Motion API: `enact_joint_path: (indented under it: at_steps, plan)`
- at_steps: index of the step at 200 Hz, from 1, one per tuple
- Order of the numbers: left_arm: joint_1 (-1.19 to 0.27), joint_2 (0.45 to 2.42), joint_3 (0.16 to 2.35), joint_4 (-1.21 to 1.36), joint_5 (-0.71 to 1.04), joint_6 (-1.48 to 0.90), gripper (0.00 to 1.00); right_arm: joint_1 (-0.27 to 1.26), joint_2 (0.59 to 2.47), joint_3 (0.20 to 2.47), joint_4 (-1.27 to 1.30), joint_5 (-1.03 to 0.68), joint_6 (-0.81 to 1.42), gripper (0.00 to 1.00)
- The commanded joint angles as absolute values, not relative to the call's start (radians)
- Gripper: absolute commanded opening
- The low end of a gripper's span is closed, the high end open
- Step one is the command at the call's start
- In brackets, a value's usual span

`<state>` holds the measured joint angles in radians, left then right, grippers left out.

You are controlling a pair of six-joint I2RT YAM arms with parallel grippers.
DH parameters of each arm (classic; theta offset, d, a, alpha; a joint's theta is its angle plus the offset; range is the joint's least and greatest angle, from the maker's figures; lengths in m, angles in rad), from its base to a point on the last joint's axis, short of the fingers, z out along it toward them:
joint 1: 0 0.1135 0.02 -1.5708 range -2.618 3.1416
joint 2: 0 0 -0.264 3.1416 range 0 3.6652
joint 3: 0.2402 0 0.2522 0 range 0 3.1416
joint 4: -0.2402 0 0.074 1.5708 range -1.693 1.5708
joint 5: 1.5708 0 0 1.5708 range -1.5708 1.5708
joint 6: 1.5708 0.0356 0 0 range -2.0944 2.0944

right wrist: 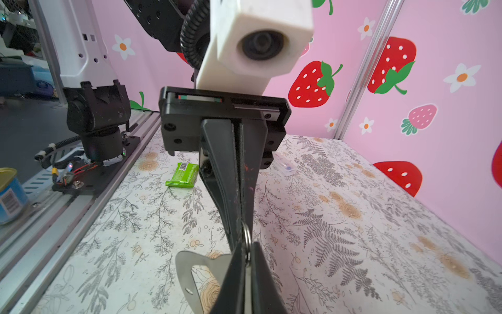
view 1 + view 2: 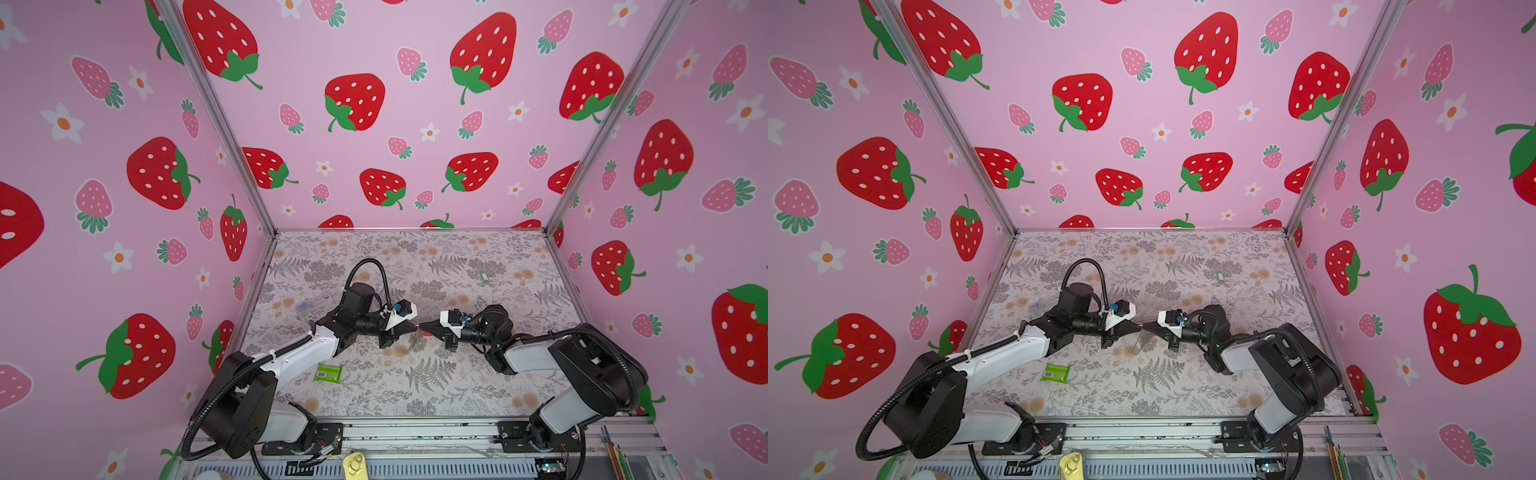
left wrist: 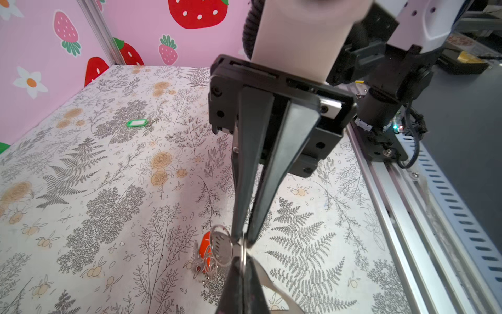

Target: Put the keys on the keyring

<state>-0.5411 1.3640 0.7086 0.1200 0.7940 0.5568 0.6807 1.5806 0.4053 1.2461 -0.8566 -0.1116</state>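
The left gripper (image 1: 241, 231) pinches a silver ring (image 1: 247, 237), tip-to-tip with the right gripper (image 3: 242, 236), whose grip I can't tell. The keyring strap (image 1: 184, 267) hangs just beside, and the red key (image 3: 204, 248) lies on the table below. Far behind, nearer the right arm, lies the green key (image 3: 137, 123).

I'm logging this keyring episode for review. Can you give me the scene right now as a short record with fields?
left gripper: jaws shut on a metal ring
right gripper: meets the left tip to tip at the same ring; grip unclear
keyring strap: below the meeting tips
red-orange key tag: on the table below the tips, among small rings
green key tag: alone on the table, far from both grippers
green packet: on the table, apart from both
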Motion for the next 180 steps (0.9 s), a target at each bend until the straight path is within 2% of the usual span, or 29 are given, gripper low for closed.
enact_joint_path:
  at_steps: [1, 29, 69, 124, 180]
  plan:
    - [-0.541, 1.350, 0.785, -0.026, 0.777, 0.631, 0.00, 0.683, 1.558, 0.435, 1.194, -0.825, -0.134, 0.21]
    - [-0.541, 1.349, 0.863, -0.181, 0.715, 0.674, 0.00, 0.673, 1.482, 0.455, 1.043, -0.786, -0.200, 0.26]
    - [-0.560, 1.346, 0.933, -0.287, 0.649, 0.681, 0.00, 0.672, 1.421, 0.516, 0.813, -0.785, -0.297, 0.25]
    - [-0.572, 1.361, 0.972, -0.355, 0.594, 0.692, 0.00, 0.697, 1.449, 0.567, 0.735, -0.822, -0.327, 0.21]
    - [-0.581, 1.373, 1.005, -0.394, 0.574, 0.690, 0.00, 0.721, 1.450, 0.577, 0.726, -0.814, -0.330, 0.21]
